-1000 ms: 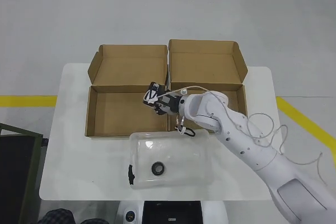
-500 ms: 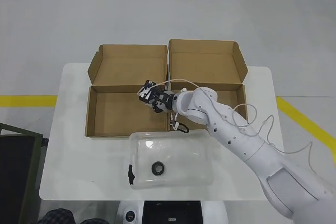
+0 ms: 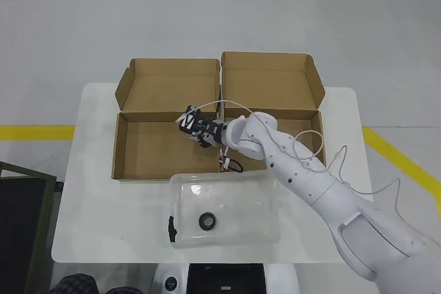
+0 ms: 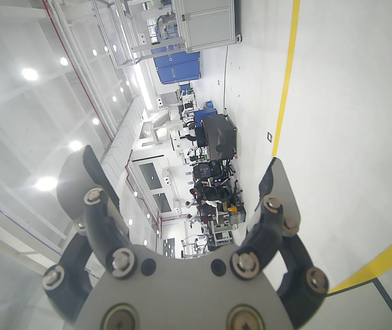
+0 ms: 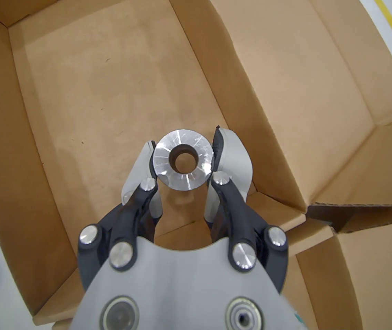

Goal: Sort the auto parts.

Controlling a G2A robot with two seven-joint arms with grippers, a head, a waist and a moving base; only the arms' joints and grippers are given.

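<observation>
Where we hold our right pincer (image 5: 183,163): over the left open brown cardboard box (image 5: 96,70), near its right wall.
Shiny silver metal ring (image 5: 200,169): pinched by that pincer, above the box floor.
Left pincer (image 4: 182,159): spread, holding nothing.
Clear plastic bin (image 3: 257,192): on the white desk (image 3: 88,191), black ring (image 3: 207,220) inside.

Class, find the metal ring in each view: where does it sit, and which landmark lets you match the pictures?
Top view: ring in the right gripper, over the left box's back right part.
Left wrist view: faces the hall, away from the table.
Right wrist view: ring at centre, between the fingers.
Shared landmark: the left box.
</observation>
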